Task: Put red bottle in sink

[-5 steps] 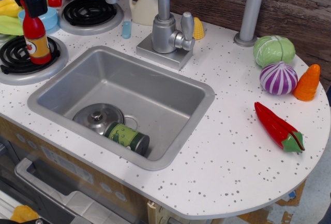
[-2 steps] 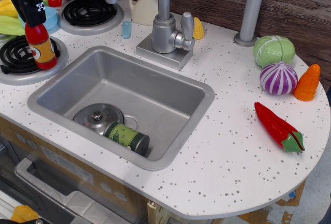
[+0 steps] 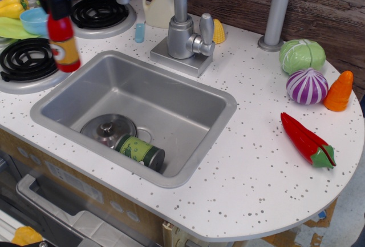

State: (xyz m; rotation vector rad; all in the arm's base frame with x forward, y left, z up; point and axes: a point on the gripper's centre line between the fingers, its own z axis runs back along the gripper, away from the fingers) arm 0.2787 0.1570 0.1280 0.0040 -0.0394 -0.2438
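The red bottle [image 3: 64, 44] with a yellow-orange label hangs upright, lifted, over the left rim of the grey sink [image 3: 188, 96]. My black gripper [image 3: 56, 0] is shut on its cap from above and looks motion-blurred. The sink is set in the white speckled counter. It holds a steel pot lid [image 3: 107, 130] and a green can [image 3: 140, 151] lying on its side near the front.
A black coil burner [image 3: 23, 59] lies left of the sink. A grey faucet [image 3: 183, 33] stands behind it, with a cream jug [image 3: 158, 1] beside. A blue bowl [image 3: 35, 21], cabbage [image 3: 301, 54], purple onion [image 3: 307, 85], carrot [image 3: 339, 90] and chili pepper [image 3: 307, 140] lie around.
My gripper has lifted the red bottle off the left coil burner and carried it to the right, to the sink's left rim.
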